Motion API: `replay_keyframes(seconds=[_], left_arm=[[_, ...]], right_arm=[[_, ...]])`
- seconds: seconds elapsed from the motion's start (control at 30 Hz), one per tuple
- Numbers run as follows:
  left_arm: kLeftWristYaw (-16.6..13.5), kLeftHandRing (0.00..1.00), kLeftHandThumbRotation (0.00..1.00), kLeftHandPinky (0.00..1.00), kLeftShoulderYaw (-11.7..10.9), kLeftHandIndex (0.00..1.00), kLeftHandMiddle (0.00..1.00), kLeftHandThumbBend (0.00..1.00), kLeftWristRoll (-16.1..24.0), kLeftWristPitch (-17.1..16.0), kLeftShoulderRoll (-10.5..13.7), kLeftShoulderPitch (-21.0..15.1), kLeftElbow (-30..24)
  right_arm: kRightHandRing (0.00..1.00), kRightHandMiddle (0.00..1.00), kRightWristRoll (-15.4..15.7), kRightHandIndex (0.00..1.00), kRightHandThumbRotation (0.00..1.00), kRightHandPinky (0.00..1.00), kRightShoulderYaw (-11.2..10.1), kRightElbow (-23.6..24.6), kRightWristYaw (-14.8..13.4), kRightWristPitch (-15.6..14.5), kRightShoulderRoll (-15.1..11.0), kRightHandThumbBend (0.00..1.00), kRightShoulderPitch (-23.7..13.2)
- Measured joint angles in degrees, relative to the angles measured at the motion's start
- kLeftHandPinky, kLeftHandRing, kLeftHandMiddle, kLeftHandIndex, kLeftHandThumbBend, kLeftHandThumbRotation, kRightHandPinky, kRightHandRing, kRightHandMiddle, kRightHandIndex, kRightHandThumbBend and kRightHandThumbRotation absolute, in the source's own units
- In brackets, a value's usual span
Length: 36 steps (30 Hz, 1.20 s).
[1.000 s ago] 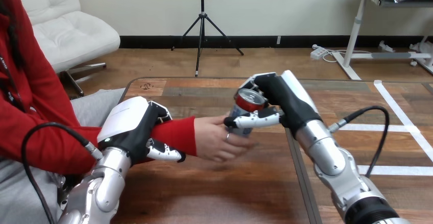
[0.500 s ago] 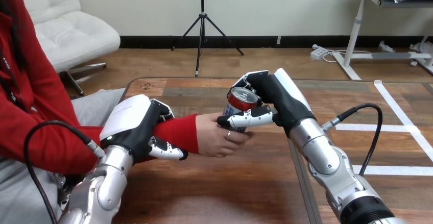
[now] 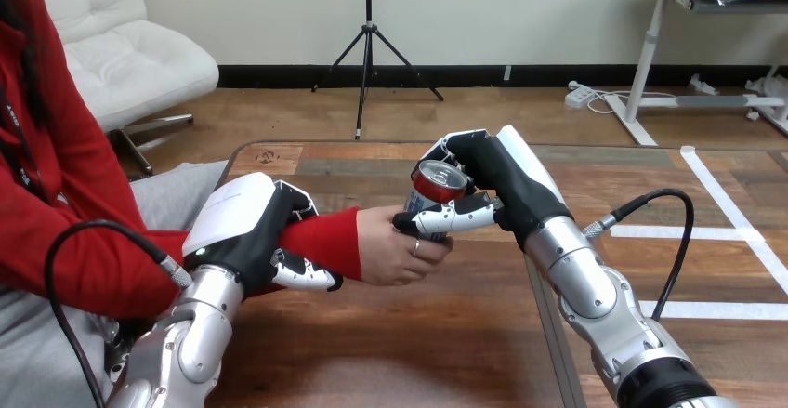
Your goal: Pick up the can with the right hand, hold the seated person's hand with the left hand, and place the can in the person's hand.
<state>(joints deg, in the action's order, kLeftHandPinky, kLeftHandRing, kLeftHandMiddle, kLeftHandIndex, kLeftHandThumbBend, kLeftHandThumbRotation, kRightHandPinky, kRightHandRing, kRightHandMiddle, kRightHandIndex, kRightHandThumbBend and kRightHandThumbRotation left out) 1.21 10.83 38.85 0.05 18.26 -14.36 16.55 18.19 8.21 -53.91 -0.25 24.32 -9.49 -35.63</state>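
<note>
Over the last second the can point(image 3: 437, 185) has barely moved and still touches the person's hand point(image 3: 395, 250). The right hand point(image 3: 506, 190) is still curled round it. The left hand point(image 3: 243, 231) clasps the forearm point(image 3: 325, 241). Release is probably next.

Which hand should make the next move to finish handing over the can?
Right: the right hand is curled round the can, which touches the person's hand. The left hand is clamped on the person's forearm.
</note>
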Motion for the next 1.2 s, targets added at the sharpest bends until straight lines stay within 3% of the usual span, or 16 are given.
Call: replay_keyframes(seconds=[0.67, 1.2], left_arm=[[0.0, 0.29, 0.0, 0.22, -0.04, 0.34, 0.35, 0.67, -0.06, 0.0, 0.05, 0.0, 0.0], [0.0, 0.31, 0.0, 0.24, -0.17, 0.37, 0.37, 0.7, -0.18, 0.0, 0.06, 0.0, -0.03]], right_arm=[[0.36, 0.41, 0.12, 0.43, 0.0, 0.33, 0.26, 0.0, -0.04, 0.0, 0.13, 0.78, 0.0], [0.4, 0.45, 0.23, 0.46, 0.0, 0.36, 0.29, -0.01, -0.02, 0.0, 0.14, 0.79, -0.04]])
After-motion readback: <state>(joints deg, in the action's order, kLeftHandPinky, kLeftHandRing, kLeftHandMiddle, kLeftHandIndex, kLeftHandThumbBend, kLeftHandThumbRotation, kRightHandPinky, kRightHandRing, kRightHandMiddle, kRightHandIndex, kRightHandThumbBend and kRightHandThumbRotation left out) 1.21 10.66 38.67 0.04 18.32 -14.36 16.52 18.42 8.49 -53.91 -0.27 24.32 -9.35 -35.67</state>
